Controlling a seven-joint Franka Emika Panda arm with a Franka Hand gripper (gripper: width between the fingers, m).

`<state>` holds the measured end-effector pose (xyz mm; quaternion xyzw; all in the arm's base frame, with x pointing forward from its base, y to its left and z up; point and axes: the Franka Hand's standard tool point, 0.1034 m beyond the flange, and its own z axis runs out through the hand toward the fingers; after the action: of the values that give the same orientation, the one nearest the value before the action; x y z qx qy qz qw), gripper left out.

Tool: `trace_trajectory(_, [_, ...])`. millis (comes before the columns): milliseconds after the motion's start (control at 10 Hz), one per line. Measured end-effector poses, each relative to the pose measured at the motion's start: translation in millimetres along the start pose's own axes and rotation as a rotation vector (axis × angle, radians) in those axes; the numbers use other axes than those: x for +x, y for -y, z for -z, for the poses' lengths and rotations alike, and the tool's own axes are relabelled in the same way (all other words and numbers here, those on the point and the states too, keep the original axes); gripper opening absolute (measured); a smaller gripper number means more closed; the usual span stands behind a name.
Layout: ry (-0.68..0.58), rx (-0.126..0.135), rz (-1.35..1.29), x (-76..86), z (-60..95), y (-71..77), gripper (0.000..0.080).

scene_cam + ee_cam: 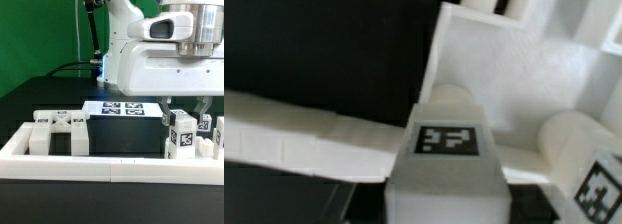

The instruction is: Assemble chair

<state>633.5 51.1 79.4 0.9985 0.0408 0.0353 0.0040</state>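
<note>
My gripper hangs low over a small white blocky plastic chair post bearing several black-and-white tags, just behind the long white border rail. Jaws straddle it, clamped.

A robotics lab: black table, green backdrop, tag-printed marker board, robot arm.

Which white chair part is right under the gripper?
The tagged block at the exterior view's right, directly below the gripper; its neighbours stand further right, the other parts far left.
</note>
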Motion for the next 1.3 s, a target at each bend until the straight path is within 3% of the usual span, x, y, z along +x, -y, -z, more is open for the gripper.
trace_trajectory(800, [0.003, 0.022, -0.771, 0.4, -1.1, 4.4, 0.0292])
trace_trajectory(1100, [0.004, 0.022, -0.818, 0.3, -1.3, 4.9, 0.0292])
trace_trajectory(1200, [0.004, 0.022, -0.789, 0.3, -0.6, 5.0, 0.0396])
trace_trajectory(1300, [0.003, 0.023, -0.770, 0.9, 0.9, 5.1, 0.0396])
